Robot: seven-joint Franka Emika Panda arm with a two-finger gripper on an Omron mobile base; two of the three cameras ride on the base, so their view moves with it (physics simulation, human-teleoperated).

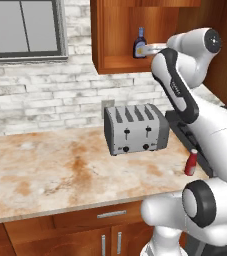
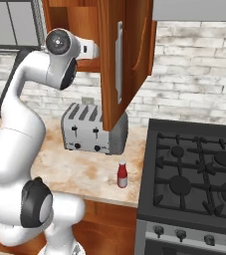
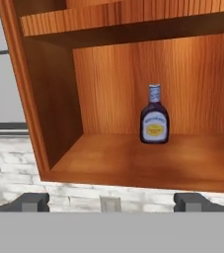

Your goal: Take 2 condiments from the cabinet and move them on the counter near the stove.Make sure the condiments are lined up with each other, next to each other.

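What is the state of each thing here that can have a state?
Cabinet: door open.
Dark bottle: upright on the cabinet shelf, capped, not held.
Red bottle: upright on the counter beside the stove, capped.
Stove: no flame on the burners.
Toaster: slots without bread.
Gripper: open, holding nothing.

Dark bottle point(image 1: 191, 163), white cap, seemingly purple-brown bottle point(image 3: 154, 118), yellow label
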